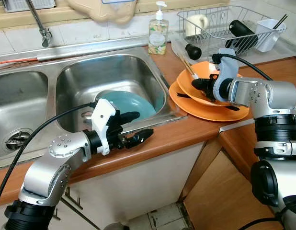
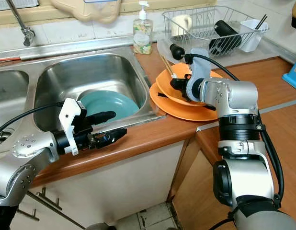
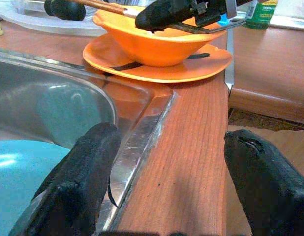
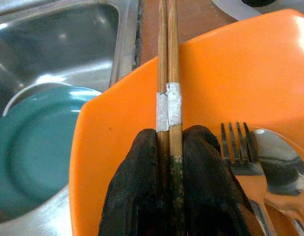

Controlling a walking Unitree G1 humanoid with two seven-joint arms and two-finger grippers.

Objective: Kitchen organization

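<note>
Chopsticks (image 4: 167, 73) clamped in right gripper (image 4: 170, 142) over orange bowl (image 4: 250, 73); next lift clear, toward rack (image 1: 220, 24). Left gripper (image 1: 133, 128) spread, idle at sink edge.

Bare counter (image 1: 186, 132) between sink (image 1: 160, 86) and plates (image 1: 205, 108)

Home kitchen: double stainless-steel sink (image 1: 109, 72) set in a wooden countertop (image 1: 186, 132), chrome tap (image 1: 40, 24), pump bottle of liquid soap (image 1: 158, 33), white wire dish rack (image 1: 220, 26), stacked orange plates (image 1: 210, 108).

Silver arms, black cables, white wrist mounts, black-fingered tool (image 1: 134, 128) each.
</note>
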